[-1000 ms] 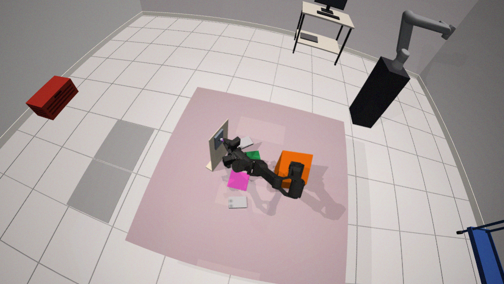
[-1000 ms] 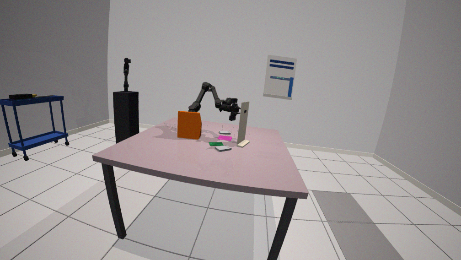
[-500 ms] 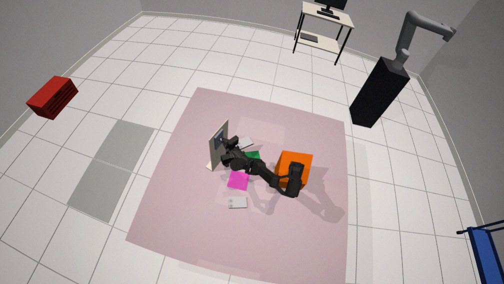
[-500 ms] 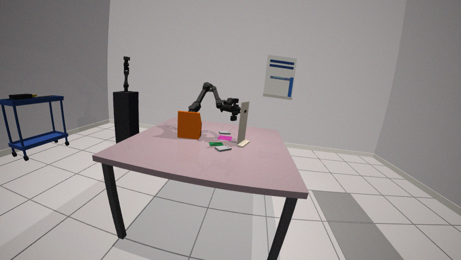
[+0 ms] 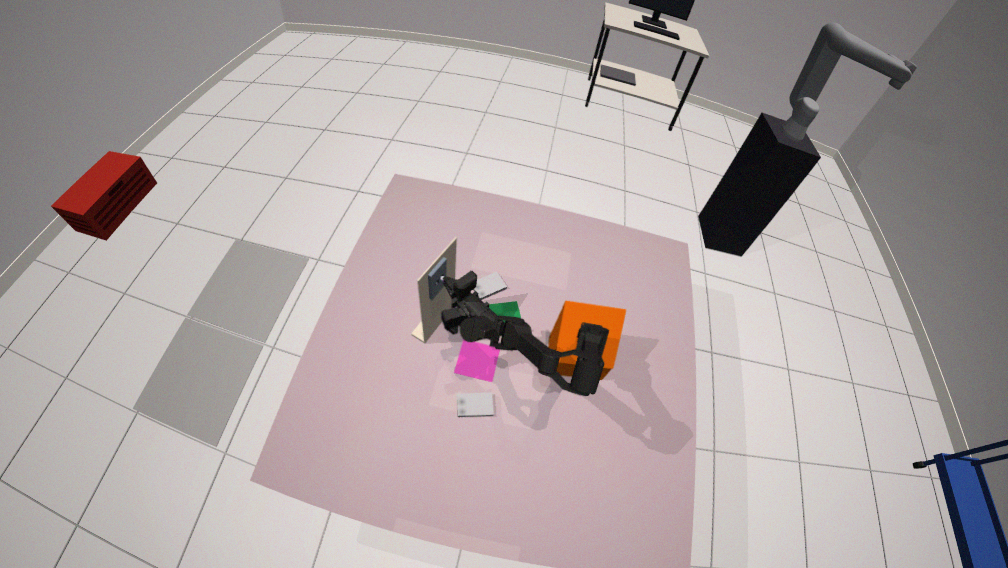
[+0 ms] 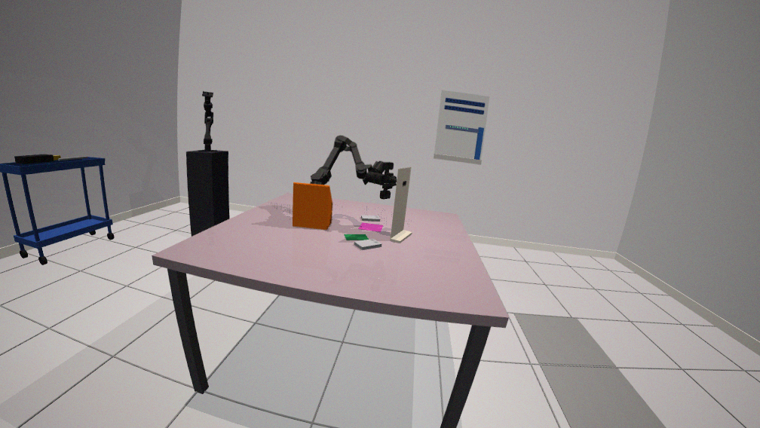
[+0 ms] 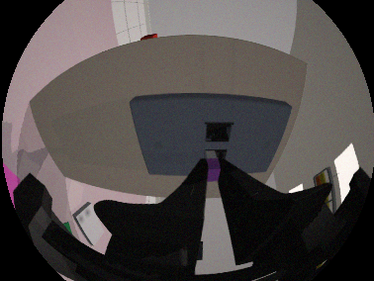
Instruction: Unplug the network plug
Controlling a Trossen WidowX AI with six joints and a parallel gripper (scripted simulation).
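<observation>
The beige upright panel (image 5: 438, 289) (image 7: 211, 133) stands on the pink table, with a grey-blue socket plate on its face. The purple network plug (image 7: 212, 167) sits at the socket, just below a dark opening. My gripper (image 7: 211, 163) is right at the panel and its two dark fingers are shut on the plug; only a small purple part shows between the fingertips. From the side the gripper (image 6: 392, 183) touches the panel's face (image 6: 402, 202). The magenta marked square (image 5: 476, 361) lies flat on the table under my arm.
An orange box (image 5: 588, 333) stands beside the arm's base. A green card (image 5: 507, 309) and two grey flat pieces (image 5: 476, 405) (image 5: 491, 283) lie on the table near the panel. A black pedestal (image 5: 758, 184) stands off the table.
</observation>
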